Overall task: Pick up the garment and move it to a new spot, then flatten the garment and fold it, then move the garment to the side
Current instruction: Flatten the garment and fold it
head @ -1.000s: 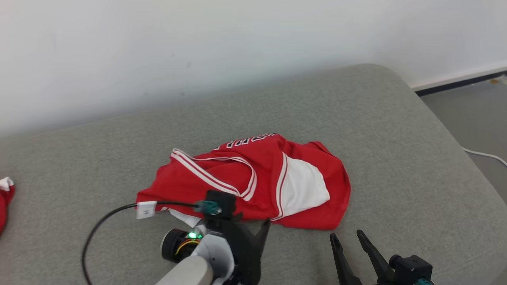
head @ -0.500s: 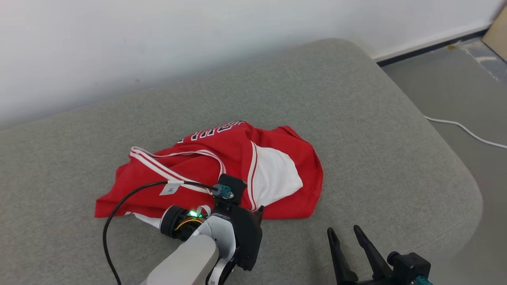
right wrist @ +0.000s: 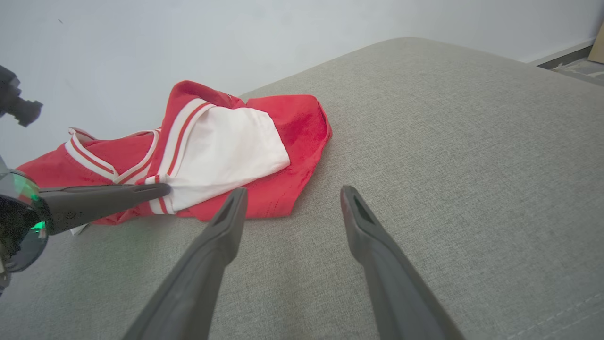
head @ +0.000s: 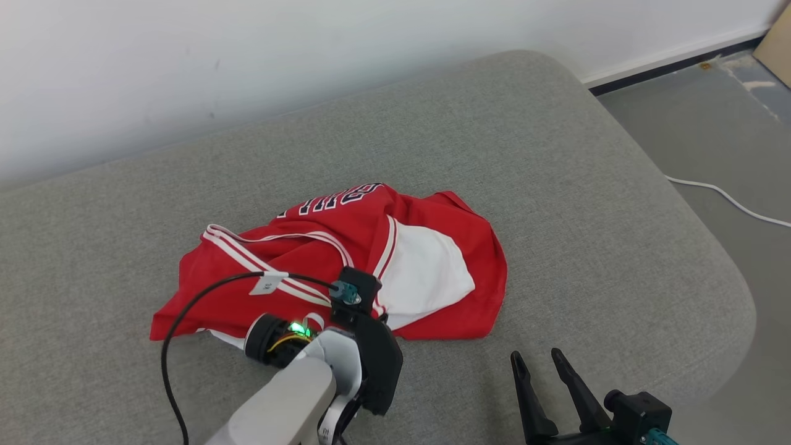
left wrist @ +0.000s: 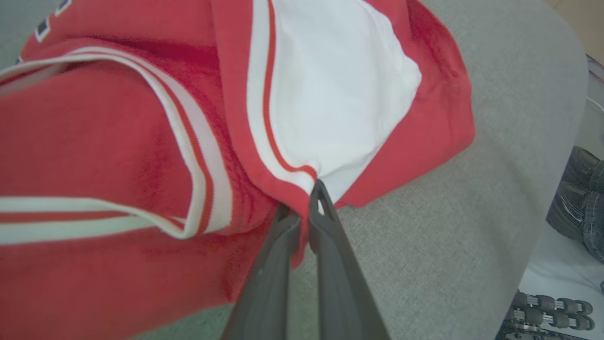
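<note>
The garment [head: 309, 247] is a red jersey with white-striped trim and a white panel, lying crumpled on the grey cushion [head: 556, 185]. My left gripper [head: 382, 318] sits at its near edge. In the left wrist view my left gripper [left wrist: 302, 205] is shut on the garment [left wrist: 94, 141], pinching a fold of red hem beside the white panel. My right gripper [head: 536, 356] stands open over bare cushion to the right of the garment, nothing between its fingers. The right wrist view has that gripper [right wrist: 293, 192] open and short of the garment [right wrist: 302, 127], with the left gripper's fingers [right wrist: 141, 192] at the striped trim.
A pale wall runs behind the cushion. The cushion's rounded right edge [head: 735, 290] drops to a grey floor where a white cable [head: 729, 201] lies. A black cable [head: 185, 309] loops from my left wrist over the garment. Dark shoes [left wrist: 578, 203] show past the cushion's edge.
The head camera has swung, shifting the whole picture. My left gripper went from open at the garment's near edge to shut on the hem. The right gripper stayed open.
</note>
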Available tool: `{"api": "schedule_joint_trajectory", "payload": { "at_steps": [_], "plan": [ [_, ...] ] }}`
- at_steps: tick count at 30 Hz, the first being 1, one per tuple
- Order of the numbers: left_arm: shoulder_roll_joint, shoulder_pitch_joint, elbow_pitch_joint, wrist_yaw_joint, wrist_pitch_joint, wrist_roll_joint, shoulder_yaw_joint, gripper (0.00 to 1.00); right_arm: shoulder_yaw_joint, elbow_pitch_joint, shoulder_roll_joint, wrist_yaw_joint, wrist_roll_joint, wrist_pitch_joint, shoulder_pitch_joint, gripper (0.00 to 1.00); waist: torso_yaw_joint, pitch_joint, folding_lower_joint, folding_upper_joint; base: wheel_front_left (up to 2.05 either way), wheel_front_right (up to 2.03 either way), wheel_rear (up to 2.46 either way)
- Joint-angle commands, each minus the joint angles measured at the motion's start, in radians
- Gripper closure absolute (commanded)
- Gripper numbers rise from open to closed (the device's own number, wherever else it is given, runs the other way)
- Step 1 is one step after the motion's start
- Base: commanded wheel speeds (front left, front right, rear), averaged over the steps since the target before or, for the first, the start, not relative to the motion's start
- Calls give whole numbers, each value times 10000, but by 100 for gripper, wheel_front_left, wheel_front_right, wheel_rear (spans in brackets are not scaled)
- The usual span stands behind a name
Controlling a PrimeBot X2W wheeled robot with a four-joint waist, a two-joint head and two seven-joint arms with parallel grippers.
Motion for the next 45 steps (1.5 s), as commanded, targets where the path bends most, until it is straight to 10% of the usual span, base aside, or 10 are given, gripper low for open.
{"api": "schedule_joint_trajectory", "payload": {
  "at_steps": [1,18,26,45],
  "plan": [
    [-73,-231,-23,-52,-271,-69,147,100,23,26,31,-22,38,-67,-116,0,64,-10,0,0,0,0,0],
    [-642,-3528,-1886,-936,-3194,-1326,1256,100,136,186,30,-22,17,-10,-140,0,272,-316,0,0,0,0,0],
    [-622,-4718,-3210,-601,-4862,-3452,1083,100,82,168,31,-22,-31,7,-23,0,650,-424,0,0,0,0,0],
    [2042,1795,-3469,300,-4073,-6212,1451,100,-145,-447,28,-22,-318,438,311,0,2883,-713,0,0,0,0,0]
  ]
}}
